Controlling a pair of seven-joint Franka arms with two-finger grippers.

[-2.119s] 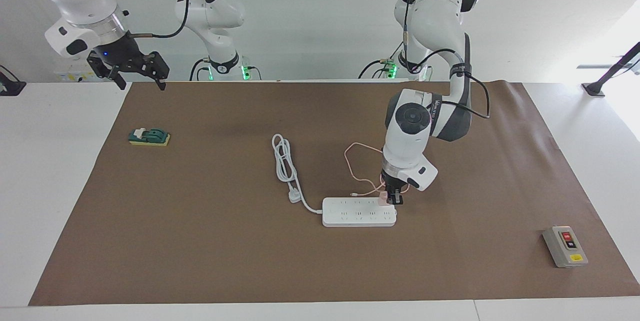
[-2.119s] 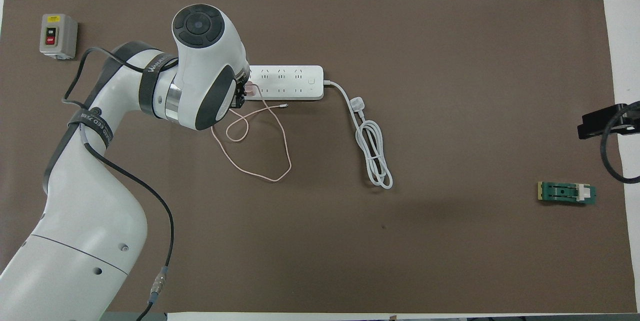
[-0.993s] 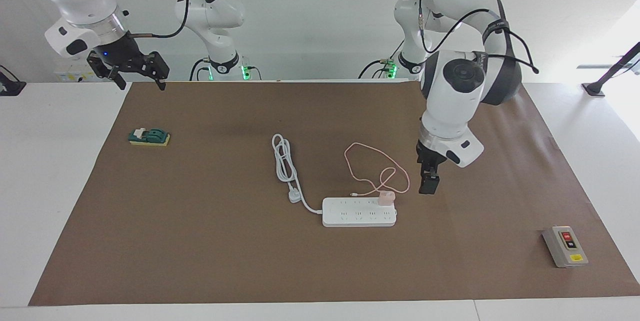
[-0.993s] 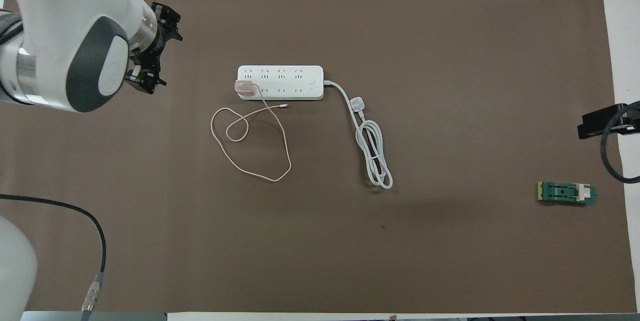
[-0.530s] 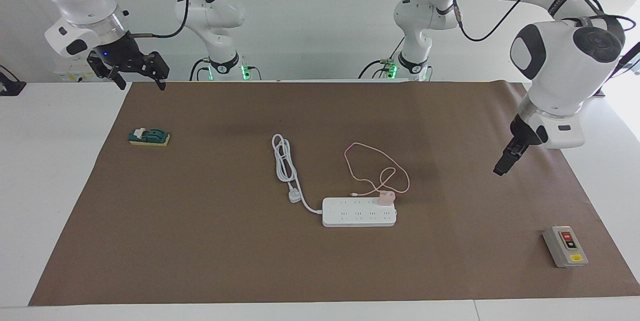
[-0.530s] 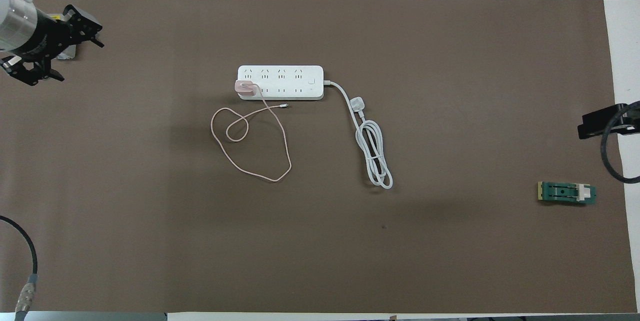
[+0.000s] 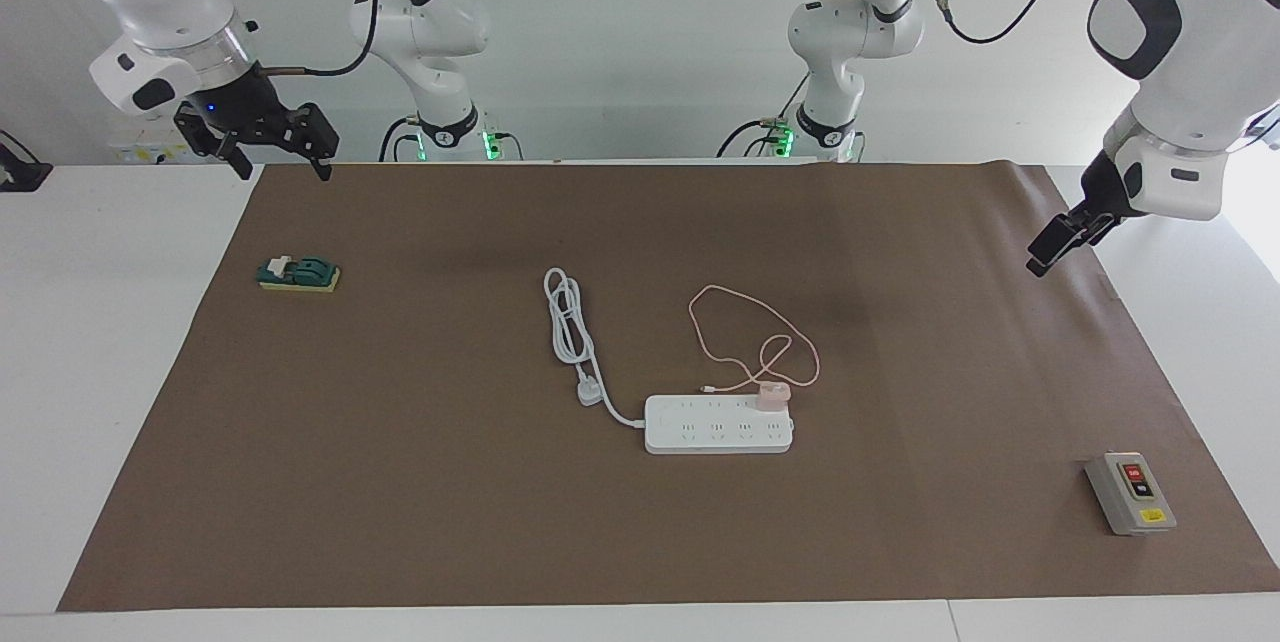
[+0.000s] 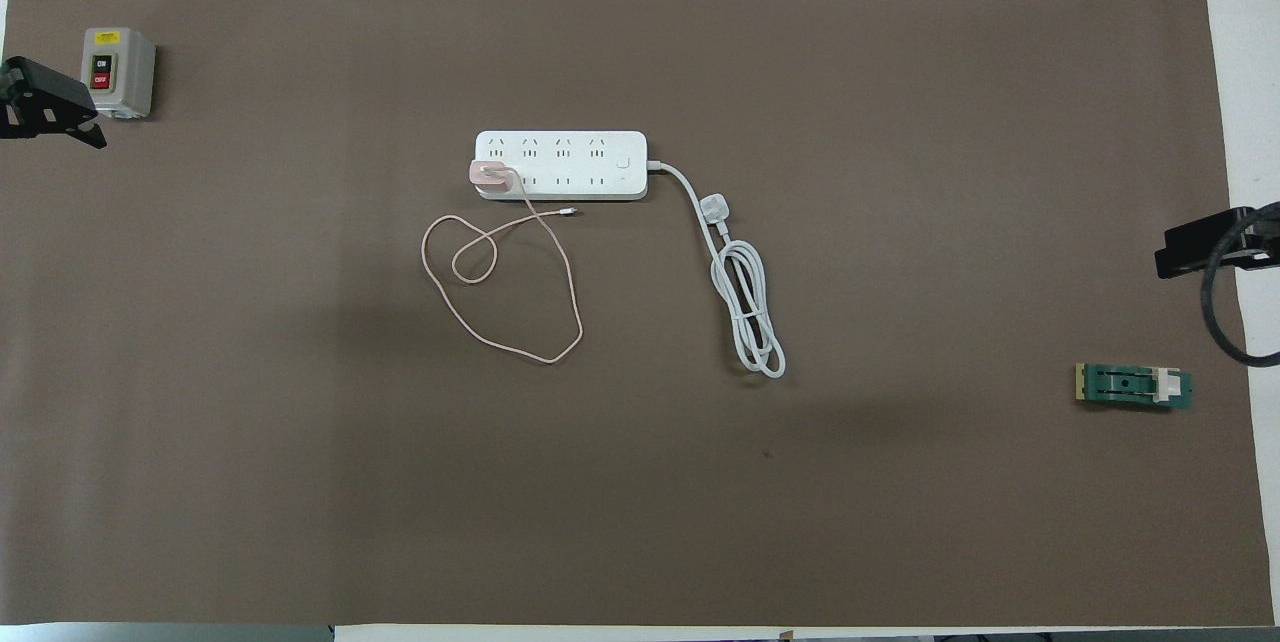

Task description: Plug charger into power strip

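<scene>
The white power strip point(image 7: 715, 425) point(image 8: 560, 165) lies flat near the middle of the brown mat. The pale-pink charger point(image 7: 772, 396) point(image 8: 490, 176) stands in a socket at the strip's end toward the left arm, on the row nearer to the robots. Its thin pink cable point(image 7: 745, 332) point(image 8: 500, 322) loops on the mat nearer to the robots. My left gripper point(image 7: 1045, 257) point(image 8: 45, 112) hangs open and empty in the air over the mat's edge at the left arm's end, well away from the charger. My right gripper point(image 7: 282, 167) waits open and empty over the middle of the mat's edge at the right arm's end.
The strip's thick white cord point(image 7: 570, 322) point(image 8: 750, 312) and three-pin plug point(image 7: 588, 394) point(image 8: 715, 210) lie beside it. A grey box with red and black buttons point(image 7: 1130, 492) point(image 8: 117, 72) sits at the left arm's end. A green part on a yellow base point(image 7: 298, 274) point(image 8: 1133, 387) sits at the right arm's end.
My left gripper has let go of the charger, risen off it and swung out to the left arm's end of the table. The charger stays in the strip. The right arm has not moved.
</scene>
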